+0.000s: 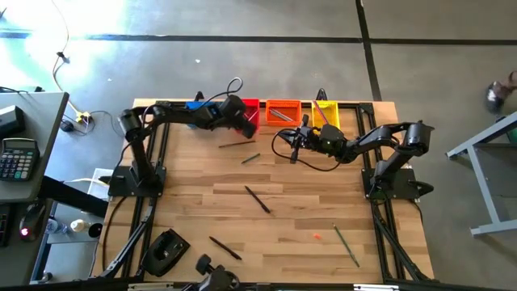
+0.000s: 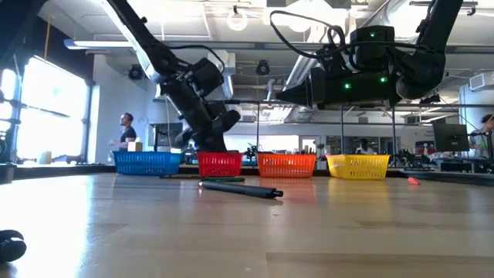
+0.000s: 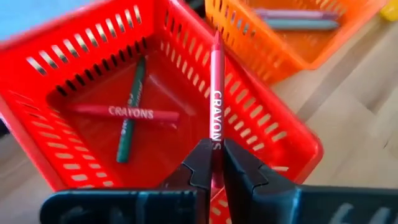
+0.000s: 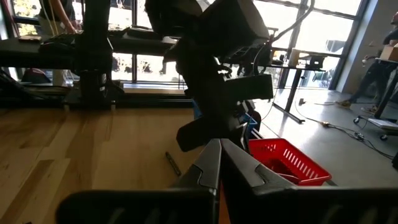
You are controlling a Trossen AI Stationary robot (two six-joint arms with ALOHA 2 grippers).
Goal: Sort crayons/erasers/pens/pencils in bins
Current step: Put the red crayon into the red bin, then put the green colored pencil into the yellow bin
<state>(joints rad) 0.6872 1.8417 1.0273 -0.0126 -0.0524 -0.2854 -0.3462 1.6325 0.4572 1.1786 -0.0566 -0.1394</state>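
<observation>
Two paper-wrapped crayons (image 3: 134, 113) lie crossed in the slotted red plastic bin (image 3: 50, 74); left pincer (image 3: 216, 163) grasps a third crayon (image 3: 216, 93).

- Red crayon (image 3: 215, 93): lower end disappearing between the left gripper (image 3: 217, 163) fingers; the word printed on it is showing whole just above them.
- Red bin (image 3: 292, 140): near corner hiding behind the gripper body, far rim running off the left wrist picture.
- Orange bin (image 3: 273, 50): mostly running out of the left wrist frame; two sticks inside too blurred to identify.
- Small pink-red speck (image 1: 317, 237) on the table: too small to identify.
- Right gripper (image 4: 219, 163): whether it is gripping anything is staying unclear.
</observation>
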